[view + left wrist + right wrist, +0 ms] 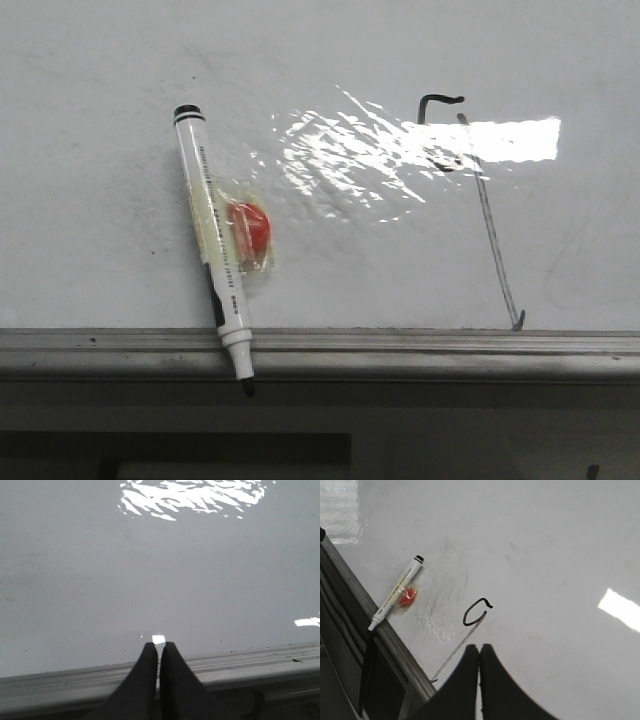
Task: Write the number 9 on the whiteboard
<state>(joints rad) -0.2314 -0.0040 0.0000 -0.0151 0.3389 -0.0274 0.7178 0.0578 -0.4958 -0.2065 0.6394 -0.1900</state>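
The whiteboard (100, 200) fills the front view, with a grey metal ledge (420, 350) along its near edge. The number 9 (487, 215) is drawn in thin black marker at the right, a hooked loop over a long slanted stem. It also shows in the right wrist view (470, 625). A white marker (213, 250) with a black uncapped tip lies on the board at the left, its tip over the ledge. My left gripper (159, 647) is shut and empty over the ledge. My right gripper (479, 648) is shut and empty beside the 9's stem. Neither gripper shows in the front view.
A red round piece in clear wrap (248, 232) is stuck to the marker's side; it shows in the right wrist view (406, 597) too. A bright glare patch (400, 150) lies across the board's middle. Dark space lies below the ledge (300, 440).
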